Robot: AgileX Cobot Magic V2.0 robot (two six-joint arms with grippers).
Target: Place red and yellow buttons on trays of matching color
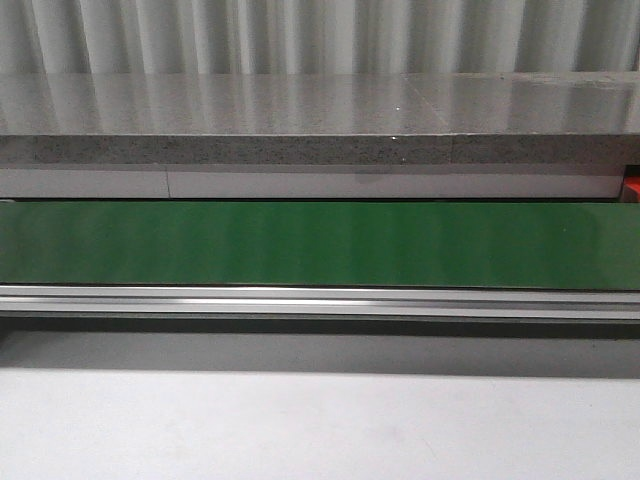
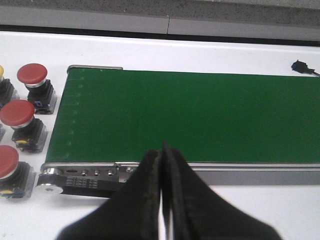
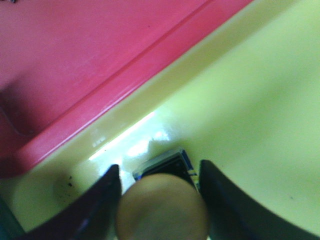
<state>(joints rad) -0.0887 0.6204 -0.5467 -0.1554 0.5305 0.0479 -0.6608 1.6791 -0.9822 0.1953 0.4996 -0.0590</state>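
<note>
In the right wrist view a yellow button (image 3: pixel 162 207) with a black body stands on the floor of the yellow tray (image 3: pixel 250 100), close to its rim. The red tray (image 3: pixel 75 60) lies just beyond that rim. My right gripper (image 3: pixel 159 165) is open, one finger on each side of the button, with a thin strip of tray showing beside the button's body. My left gripper (image 2: pixel 160 150) is shut on nothing, above the near rail of the green belt (image 2: pixel 190 115). Three red buttons (image 2: pixel 32 75) (image 2: pixel 17 112) (image 2: pixel 6 161) stand on the white table off the belt's end.
The sliver of a yellow cap (image 2: pixel 1 71) shows beside the red buttons. A small dark connector (image 2: pixel 299 65) lies past the belt's far side. The front view shows the green belt (image 1: pixel 320 245), its metal rail (image 1: pixel 320 300) and a grey stone ledge (image 1: pixel 320 120); neither arm is in it.
</note>
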